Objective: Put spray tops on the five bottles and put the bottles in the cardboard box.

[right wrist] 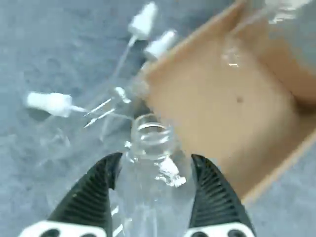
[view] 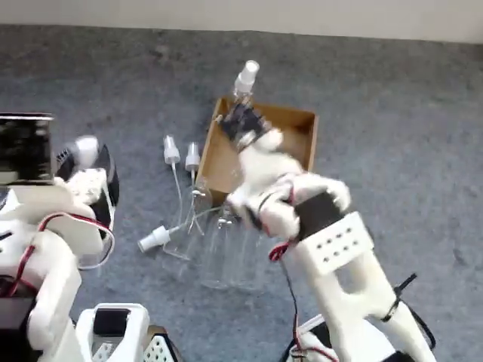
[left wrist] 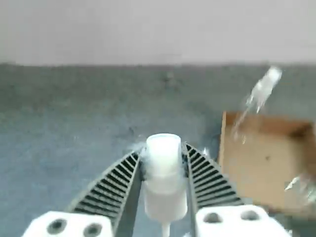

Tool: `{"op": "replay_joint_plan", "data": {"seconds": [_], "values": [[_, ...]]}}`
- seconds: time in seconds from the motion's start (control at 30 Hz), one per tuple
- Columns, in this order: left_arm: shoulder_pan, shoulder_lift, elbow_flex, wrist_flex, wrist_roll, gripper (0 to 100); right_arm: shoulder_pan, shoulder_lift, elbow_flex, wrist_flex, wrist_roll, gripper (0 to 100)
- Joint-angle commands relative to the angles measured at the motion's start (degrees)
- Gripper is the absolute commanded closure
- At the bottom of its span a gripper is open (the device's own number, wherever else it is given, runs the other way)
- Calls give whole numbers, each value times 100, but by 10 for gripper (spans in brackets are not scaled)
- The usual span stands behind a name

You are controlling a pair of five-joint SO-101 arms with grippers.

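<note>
- left gripper [left wrist: 164, 154] has its ribbed jaws pinched on a white spray top [left wrist: 164, 173], the top's thin tube pointing back toward the wrist; in the high view this arm sits at 9 o'clock of the scene
- right gripper [right wrist: 154, 163] is clamped on the body of an uncapped bottle [right wrist: 150, 140], whose open neck sits just outside the 8 o'clock edge of the cardboard box [view: 296, 134]
- the box lies near 12 o'clock of the scene; a capped bottle [view: 246, 78] rises at its 11 o'clock corner, base hidden by the arm
- a loose top [view: 172, 148] and a second top [view: 192, 156] lie side by side at 9 o'clock of the box, tubes trailing toward 6 o'clock
- a third top [view: 155, 240] lies at 8 o'clock of the box
- clear bottles [view: 226, 253] lie together at 6 o'clock of the box, on the grey carpet [view: 392, 90]
</note>
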Motion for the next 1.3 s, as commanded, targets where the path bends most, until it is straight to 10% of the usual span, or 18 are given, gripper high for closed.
{"op": "replay_joint_plan", "data": {"seconds": [0.0,0.57,1.27], "values": [[136,-233,189,-1319,1046,996,-593,-338,620,-1262,-62,995],[136,-2062,3846,-4615,2857,996,-1341,-400,1587,-2264,-62,995],[110,-2062,4769,-6031,2875,995,-1508,-989,2088,-3371,-413,995]]}}
